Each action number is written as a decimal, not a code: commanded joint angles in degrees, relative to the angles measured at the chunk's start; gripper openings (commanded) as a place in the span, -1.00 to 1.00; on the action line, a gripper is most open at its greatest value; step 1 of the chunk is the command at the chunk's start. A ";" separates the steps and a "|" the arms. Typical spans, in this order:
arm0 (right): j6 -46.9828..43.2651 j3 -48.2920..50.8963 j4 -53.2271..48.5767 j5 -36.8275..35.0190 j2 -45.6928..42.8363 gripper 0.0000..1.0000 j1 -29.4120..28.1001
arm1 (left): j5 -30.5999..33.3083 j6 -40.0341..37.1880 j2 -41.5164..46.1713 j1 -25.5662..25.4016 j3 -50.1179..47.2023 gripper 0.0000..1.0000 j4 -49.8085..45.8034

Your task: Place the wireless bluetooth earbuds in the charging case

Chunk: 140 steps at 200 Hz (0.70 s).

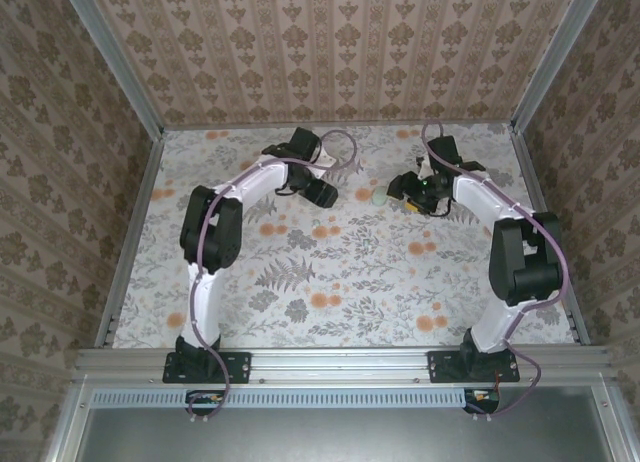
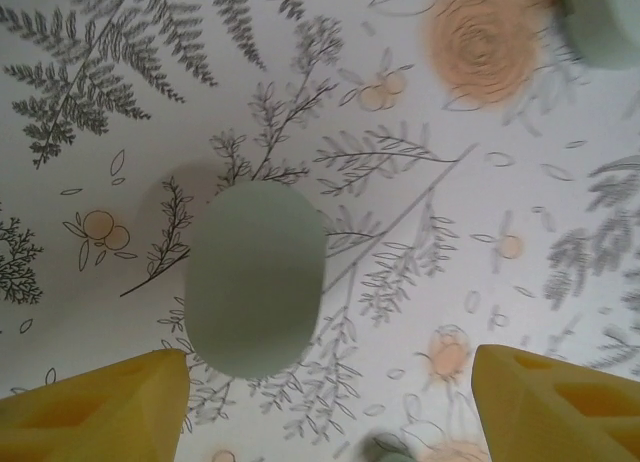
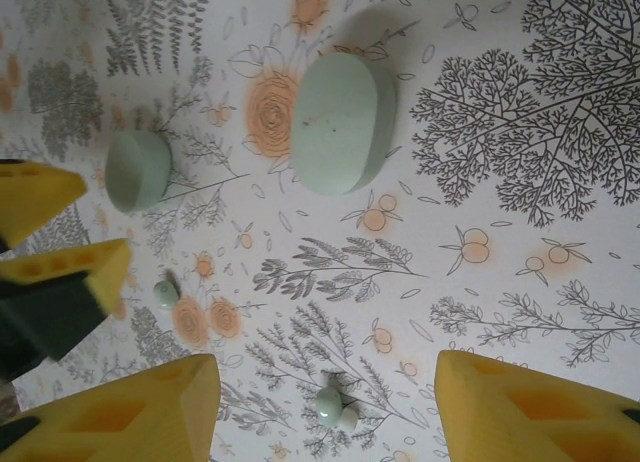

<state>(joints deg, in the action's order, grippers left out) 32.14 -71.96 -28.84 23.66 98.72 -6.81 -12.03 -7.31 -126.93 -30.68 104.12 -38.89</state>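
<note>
Two pale mint pebble-shaped pieces lie shut-looking on the floral table; which one is the charging case I cannot tell. The larger piece [image 3: 343, 122] [image 2: 605, 22] lies farther off. The smaller piece [image 3: 137, 169] [image 2: 255, 277] [image 1: 377, 195] lies just ahead of my left gripper [image 2: 330, 412] [image 1: 325, 194], which is open and holds nothing. One mint earbud [image 3: 335, 404] lies on the table between the spread fingers of my open right gripper [image 3: 325, 382] [image 1: 405, 187], touching neither. A second earbud [image 3: 166, 293] [image 2: 390, 449] lies near the left gripper's yellow fingers [image 3: 70, 267].
The two grippers face each other closely at the back middle of the table [image 1: 350, 282]. Patterned walls and a metal frame [image 1: 120, 252] enclose the table on three sides.
</note>
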 commanded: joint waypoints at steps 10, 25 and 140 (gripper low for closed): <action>1.60 1.21 1.93 1.47 -2.99 0.19 -0.56 | 3.51 0.08 -3.51 0.18 6.04 0.49 -5.30; 1.86 1.12 2.04 1.52 -3.20 0.19 -0.85 | 3.91 -0.46 -5.29 0.18 7.92 0.49 -6.16; 3.66 0.68 2.36 3.78 -5.41 0.19 -1.26 | 0.87 -4.01 -8.09 0.00 8.14 -0.04 -6.07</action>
<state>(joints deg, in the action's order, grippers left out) 34.54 -71.70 -27.14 24.91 96.01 -7.77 -8.88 -9.50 -135.15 -30.55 112.18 -43.48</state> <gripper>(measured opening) 0.597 0.535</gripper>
